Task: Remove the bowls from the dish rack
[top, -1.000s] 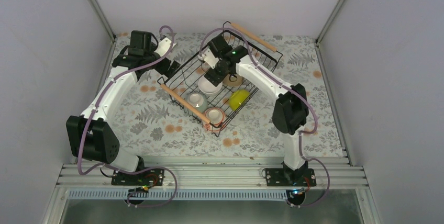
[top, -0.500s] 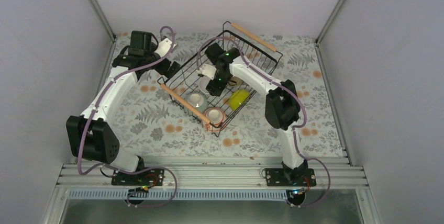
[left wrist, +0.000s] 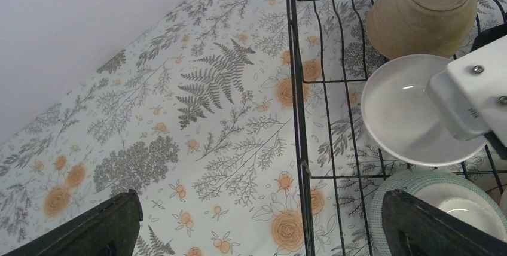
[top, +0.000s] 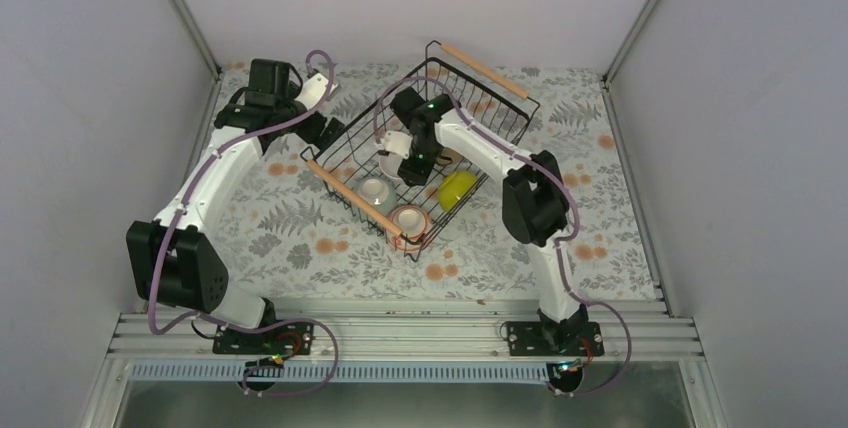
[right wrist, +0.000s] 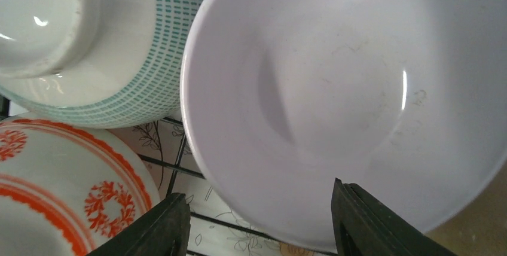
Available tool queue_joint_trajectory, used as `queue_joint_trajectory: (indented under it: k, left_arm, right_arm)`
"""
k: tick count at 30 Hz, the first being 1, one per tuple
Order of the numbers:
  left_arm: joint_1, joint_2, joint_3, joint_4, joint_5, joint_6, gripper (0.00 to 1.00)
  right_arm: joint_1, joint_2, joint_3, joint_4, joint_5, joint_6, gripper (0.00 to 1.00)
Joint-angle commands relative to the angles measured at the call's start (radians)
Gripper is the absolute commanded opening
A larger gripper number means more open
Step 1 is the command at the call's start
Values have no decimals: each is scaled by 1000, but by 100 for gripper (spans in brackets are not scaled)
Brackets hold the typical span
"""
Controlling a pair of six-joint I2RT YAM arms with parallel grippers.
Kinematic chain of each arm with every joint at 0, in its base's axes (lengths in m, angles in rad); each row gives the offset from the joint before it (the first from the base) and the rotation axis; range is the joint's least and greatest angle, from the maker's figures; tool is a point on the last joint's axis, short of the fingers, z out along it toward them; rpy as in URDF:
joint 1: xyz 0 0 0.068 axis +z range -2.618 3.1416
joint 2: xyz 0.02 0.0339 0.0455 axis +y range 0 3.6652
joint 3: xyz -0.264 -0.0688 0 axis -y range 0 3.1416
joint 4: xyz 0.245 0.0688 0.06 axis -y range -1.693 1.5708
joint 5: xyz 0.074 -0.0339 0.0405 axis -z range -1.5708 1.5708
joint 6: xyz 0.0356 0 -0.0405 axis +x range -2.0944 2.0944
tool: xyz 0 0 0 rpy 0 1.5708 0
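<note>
My right claw point(right wrist: 258, 196) is inside the dish rack point(top: 505, 113), fingers apart with the white bowl's point(right wrist: 335, 88) rim between them, nothing clamped. White bowl is mid-rack. The tan bowl point(left wrist: 421, 14) is upside down just right of it and the mint bowl point(right wrist: 119, 58) just beside it on the near left. Red-orange patterned bowl point(right wrist: 54, 190) is at the near corner, yellow-green bowl point(top: 457, 188) on the right. My left claw point(left wrist: 261, 199) hangs spread wide over the floral table point(top: 300, 238), just outside the rack's left side, holding nothing.
</note>
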Motion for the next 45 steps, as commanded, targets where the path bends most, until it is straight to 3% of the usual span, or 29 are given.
queue_joint_trajectory:
  k: [1, 5, 10, 16, 20, 30, 37, 45]
  left_arm:
    - [-5, 5, 10, -9, 12, 12, 100]
    - [-6, 7, 16, -11, 14, 12, 100]
    - [-6, 12, 20, -11, 15, 11, 100]
    - [-5, 12, 24, -12, 15, 12, 100]
    - [-6, 13, 27, -14, 13, 11, 100]
    - [-7, 17, 33, -14, 10, 8, 100]
    - [-7, 1, 25, 1, -25, 2, 100]
    - [-7, -16, 12, 4, -25, 5, 100]
  right_arm:
    - [16, 24, 7, 29, 11, -48, 59]
    - [25, 50, 34, 21, 17, -60, 53]
    - [30, 75, 66, 13, 32, -60, 30]
    - [31, 80, 50, 7, 41, -76, 26]
    - [31, 82, 63, 19, 62, -67, 5]
    - [31, 12, 155, 61, 168, -52, 4]
    - [4, -160, 178, 123, 341, -41, 4]
    - [-56, -405, 227, 6, 538, -31, 4]
